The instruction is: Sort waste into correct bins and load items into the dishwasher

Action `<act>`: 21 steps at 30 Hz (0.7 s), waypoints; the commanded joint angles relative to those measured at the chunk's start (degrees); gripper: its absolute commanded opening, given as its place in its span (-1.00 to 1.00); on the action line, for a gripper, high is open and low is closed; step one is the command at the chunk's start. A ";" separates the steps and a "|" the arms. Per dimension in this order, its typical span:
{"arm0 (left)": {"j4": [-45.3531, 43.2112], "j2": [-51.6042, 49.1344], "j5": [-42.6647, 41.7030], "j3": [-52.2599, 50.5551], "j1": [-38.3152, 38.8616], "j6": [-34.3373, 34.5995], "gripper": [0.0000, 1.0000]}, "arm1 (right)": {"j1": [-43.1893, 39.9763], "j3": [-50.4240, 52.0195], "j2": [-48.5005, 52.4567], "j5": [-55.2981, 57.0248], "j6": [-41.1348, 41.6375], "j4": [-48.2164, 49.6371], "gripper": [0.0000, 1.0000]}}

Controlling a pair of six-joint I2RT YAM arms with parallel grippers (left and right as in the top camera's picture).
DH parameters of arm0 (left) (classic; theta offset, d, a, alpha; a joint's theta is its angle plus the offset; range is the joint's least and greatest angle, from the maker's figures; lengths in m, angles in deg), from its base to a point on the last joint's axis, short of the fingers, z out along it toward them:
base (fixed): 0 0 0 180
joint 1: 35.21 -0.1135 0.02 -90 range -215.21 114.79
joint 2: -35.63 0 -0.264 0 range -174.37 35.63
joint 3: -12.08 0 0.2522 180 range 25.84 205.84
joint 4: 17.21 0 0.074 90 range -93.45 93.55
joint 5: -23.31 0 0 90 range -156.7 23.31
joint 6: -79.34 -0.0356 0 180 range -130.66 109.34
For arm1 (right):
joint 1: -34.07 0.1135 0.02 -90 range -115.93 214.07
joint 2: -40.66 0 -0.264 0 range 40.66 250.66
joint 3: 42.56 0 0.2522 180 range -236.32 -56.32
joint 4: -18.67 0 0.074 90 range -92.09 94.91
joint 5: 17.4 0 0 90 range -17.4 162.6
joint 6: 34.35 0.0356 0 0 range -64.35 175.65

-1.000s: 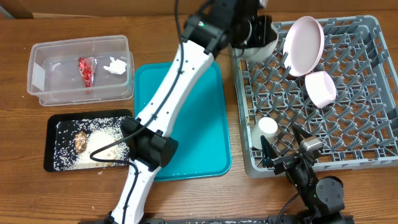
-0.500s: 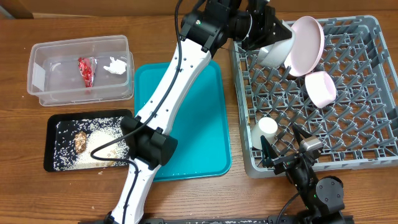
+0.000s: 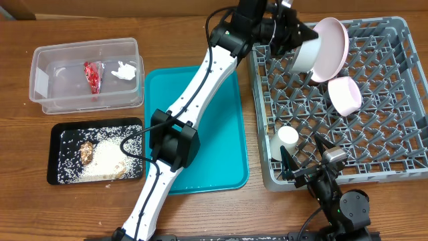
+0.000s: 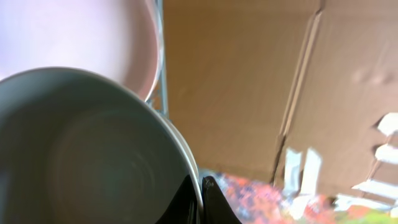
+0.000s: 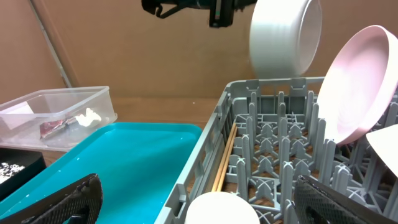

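The left hand (image 4: 200, 198) pinches the rim of the smooth round off-white bowl (image 3: 304, 55), tilted above the far left corner of the grey latticed plastic dish rack (image 3: 394, 134), beside the glossy pale pink plate (image 3: 331, 43); the right hand (image 3: 304, 152) gapes wide at the rack's near edge

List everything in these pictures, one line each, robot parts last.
table: one, brown wood, under everything
clear tub: one, far left
red wrapper: one, in the tub
white tissue: one, in the tub
black tray: one, near left
rice: scattered, white, in the black tray
brown lump: one, among the rice
teal tray: one, centre
dish rack: one, grey, right
plate: one, pink, upright in the rack
pink bowl: one, in the rack
cup: one, white, rack's near corner
chopsticks: wooden, along the rack's left edge
off-white bowl: one, held above the rack
left gripper: shut on the bowl's rim
right gripper: open, near the cup
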 commanded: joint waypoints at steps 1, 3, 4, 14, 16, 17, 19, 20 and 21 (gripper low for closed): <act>-3.78 0.33 5.42 0.33 -0.50 8.00 -0.91 | -0.28 0.57 -0.48 0.24 0.20 0.33 1.00; -3.89 0.33 8.28 0.24 -0.50 10.45 -0.91 | -0.28 0.57 -0.48 0.24 0.22 0.33 1.00; -3.45 0.33 9.33 0.07 -0.46 11.72 -0.91 | -0.26 0.57 -0.48 0.24 0.20 0.33 1.00; -6.88 0.33 5.46 -6.16 -0.33 13.99 -0.91 | -0.28 0.57 -0.48 0.24 0.20 0.33 1.00; -6.80 0.35 3.30 -6.16 -1.07 11.61 -0.92 | -0.28 0.57 -0.48 0.24 0.22 0.33 1.00; -6.73 0.39 2.21 -6.16 -1.55 10.05 -0.92 | -0.28 0.57 -0.48 0.24 0.20 0.33 1.00; -3.23 1.09 0.46 -6.16 -2.84 4.79 -0.92 | -0.28 0.57 -0.48 0.22 0.20 0.33 1.00; 0.22 1.68 0.44 -6.16 -3.26 1.68 -0.91 | -0.28 0.57 -0.48 0.24 0.20 0.33 1.00; 5.40 2.47 0.87 -6.16 -3.56 -1.44 -0.92 | -0.28 0.57 -0.48 0.24 0.22 0.33 1.00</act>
